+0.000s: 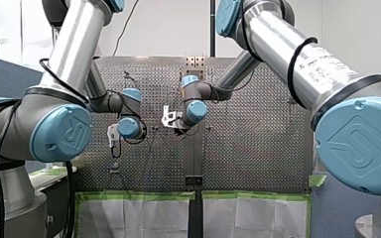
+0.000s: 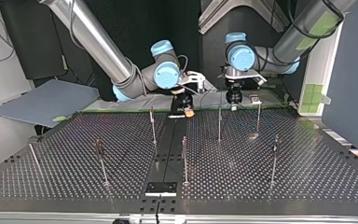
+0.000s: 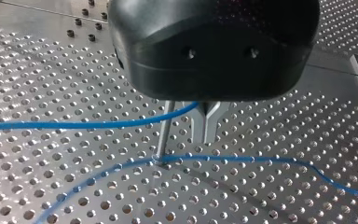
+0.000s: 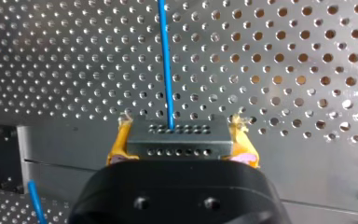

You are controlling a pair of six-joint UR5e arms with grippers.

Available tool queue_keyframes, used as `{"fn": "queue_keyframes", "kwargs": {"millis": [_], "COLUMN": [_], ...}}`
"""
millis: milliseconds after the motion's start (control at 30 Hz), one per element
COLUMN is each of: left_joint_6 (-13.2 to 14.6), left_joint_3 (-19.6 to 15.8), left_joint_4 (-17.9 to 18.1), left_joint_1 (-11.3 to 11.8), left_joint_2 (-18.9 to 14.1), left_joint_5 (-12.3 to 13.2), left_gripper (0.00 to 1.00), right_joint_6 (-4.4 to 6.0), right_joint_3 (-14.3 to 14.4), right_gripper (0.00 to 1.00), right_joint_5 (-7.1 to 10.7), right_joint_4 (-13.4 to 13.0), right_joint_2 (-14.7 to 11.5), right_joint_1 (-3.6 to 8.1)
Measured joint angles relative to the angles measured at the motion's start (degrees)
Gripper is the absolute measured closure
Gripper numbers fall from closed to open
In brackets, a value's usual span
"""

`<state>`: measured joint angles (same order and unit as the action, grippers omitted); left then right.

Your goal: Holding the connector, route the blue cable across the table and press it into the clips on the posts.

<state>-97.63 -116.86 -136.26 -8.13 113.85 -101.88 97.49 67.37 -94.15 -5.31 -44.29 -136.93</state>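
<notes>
The right gripper point(image 4: 182, 140) is clamped by its yellow pads point(image 4: 119, 142) on the two ends of the dark grey rectangular multi-hole connector point(image 4: 177, 145). This leaves the thin blue cable point(image 4: 167, 65) free to exit the connector's face and trail ahead over the perforated metal desk point(image 4: 284, 70). The left gripper point(image 3: 207, 125) hangs just beside a thin metal post point(image 3: 164, 135) where a raised cable run passes, probably to guide it; whether it is apart or together cannot be determined.

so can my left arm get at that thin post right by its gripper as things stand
Probably yes. The post stands just beside my left gripper, with only the blue cable running past it; my right gripper, holding the connector, is off to the side.
</notes>
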Motion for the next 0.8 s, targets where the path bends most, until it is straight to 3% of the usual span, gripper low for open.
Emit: {"fn": "queue_keyframes", "kwargs": {"millis": [400,800], "left_joint_6": [-0.4,-0.5], "left_joint_3": [3.9,8.8], "left_joint_4": [-0.4,-3.0], "left_joint_1": [0.7,2.3], "left_joint_2": [0.8,2.8], "left_joint_5": [0.3,3.1], "left_gripper": [1.00,1.00], "right_joint_6": [0.34,0.51], "right_joint_3": [-0.2,-2.3], "right_gripper": [1.00,1.00], "right_joint_5": [0.09,1.91], "right_joint_4": [-2.1,-2.5], "right_joint_2": [0.0,0.0], "right_joint_1": [1.19,2.72]}}
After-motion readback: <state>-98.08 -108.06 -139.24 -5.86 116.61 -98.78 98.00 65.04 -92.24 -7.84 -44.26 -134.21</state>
